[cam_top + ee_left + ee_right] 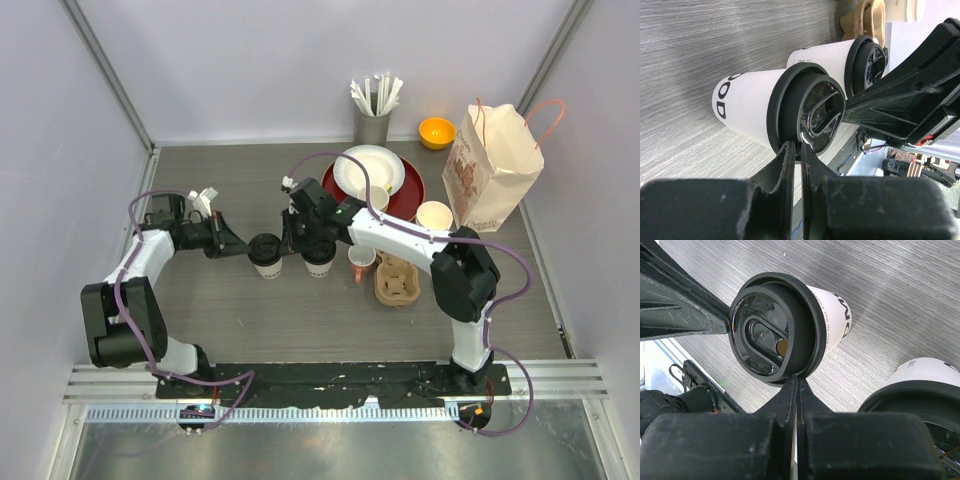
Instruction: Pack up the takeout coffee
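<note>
Two cream-white paper cups with black lids stand upright side by side on the grey table. The left cup (266, 262) shows in the left wrist view (747, 107) and the right wrist view (836, 315). The right cup (319, 264) stands behind it in the left wrist view (825, 57) and at lower right in the right wrist view (927, 375). My left gripper (243, 250) (795, 146) is shut, tips at the left cup's lid rim from the left. My right gripper (290, 243) (796, 380) is shut, tips at the same lid's rim from the other side.
A cardboard cup carrier (397, 280) lies right of the cups, a white mug with a pink handle (362, 262) beside it. A paper bag (490, 165) stands at the right. A red plate (410, 195) with white dishes, an open paper cup (434, 215), an orange bowl (437, 132) and a straw holder (373, 120) are behind.
</note>
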`<action>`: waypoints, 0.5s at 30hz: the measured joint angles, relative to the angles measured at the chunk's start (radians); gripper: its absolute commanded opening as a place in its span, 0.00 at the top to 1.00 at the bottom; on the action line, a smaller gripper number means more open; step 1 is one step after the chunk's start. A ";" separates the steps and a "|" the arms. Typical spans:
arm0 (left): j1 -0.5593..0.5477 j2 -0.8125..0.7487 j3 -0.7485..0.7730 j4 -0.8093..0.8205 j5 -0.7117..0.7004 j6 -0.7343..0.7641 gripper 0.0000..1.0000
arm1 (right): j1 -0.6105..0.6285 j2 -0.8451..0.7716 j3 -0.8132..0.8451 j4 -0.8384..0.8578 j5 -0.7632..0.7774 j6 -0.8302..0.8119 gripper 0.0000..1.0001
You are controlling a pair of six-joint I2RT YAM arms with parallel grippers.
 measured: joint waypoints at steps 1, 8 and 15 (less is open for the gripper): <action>0.001 0.001 0.000 -0.001 0.002 0.000 0.91 | 0.000 -0.002 -0.003 0.003 0.001 0.002 0.99; 0.004 0.002 0.000 -0.003 0.005 0.000 0.92 | 0.001 -0.018 -0.040 0.044 0.011 0.022 0.99; 0.005 -0.002 0.004 -0.005 -0.001 0.000 0.91 | 0.006 -0.017 -0.030 0.040 0.021 0.018 0.99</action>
